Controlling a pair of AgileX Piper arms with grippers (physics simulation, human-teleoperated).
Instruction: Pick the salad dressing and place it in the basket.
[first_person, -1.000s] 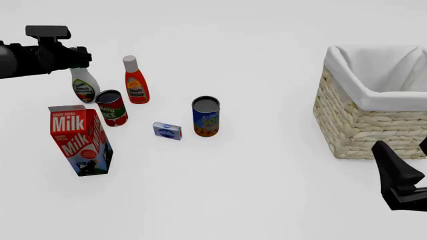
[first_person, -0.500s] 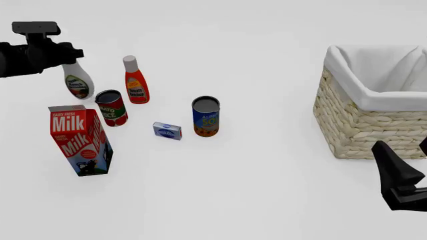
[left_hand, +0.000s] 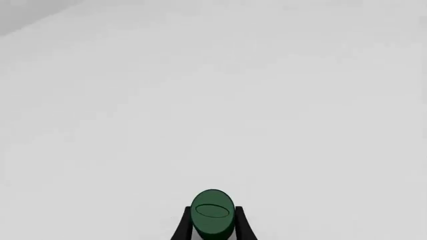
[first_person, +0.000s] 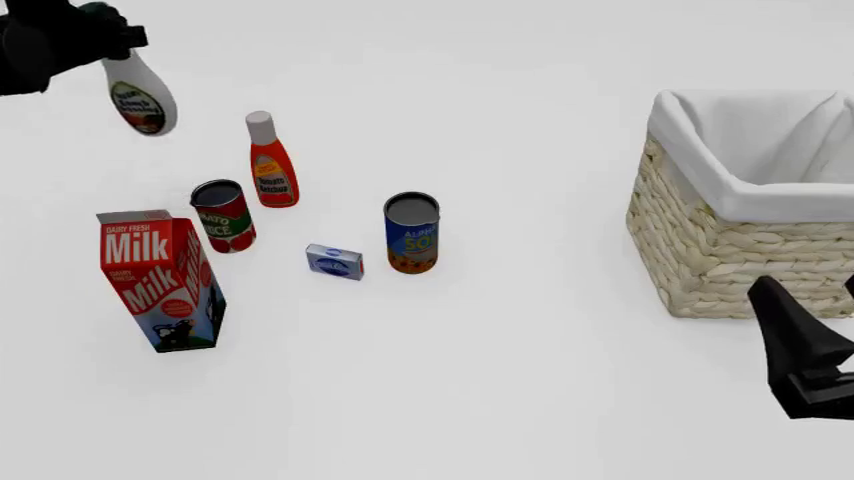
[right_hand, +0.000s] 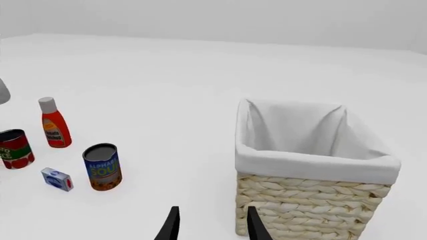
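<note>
The salad dressing (first_person: 140, 100), a white bottle with a green-and-red oval label, hangs tilted in the air at the far left, clear of the table. My left gripper (first_person: 104, 36) is shut on its neck at the top left corner of the front view. In the left wrist view its dark green cap (left_hand: 213, 214) sits between the two black fingers (left_hand: 181, 229). The wicker basket (first_person: 727, 245) with white lining stands at the right; it also shows in the right wrist view (right_hand: 310, 205). My right gripper (first_person: 806, 292) is open and empty, low beside the basket's near side (right_hand: 210, 227).
On the table at the left stand an orange bottle with a white cap (first_person: 271, 165), a red tomato can (first_person: 223, 215), a milk carton (first_person: 160, 280), a small blue-and-white box (first_person: 334, 262) and a blue soup can (first_person: 411, 233). Bare table lies between the cans and the basket.
My left gripper has lifted the salad dressing off the table, up and slightly left, away from the tomato can and orange bottle. The right arm has barely moved.
</note>
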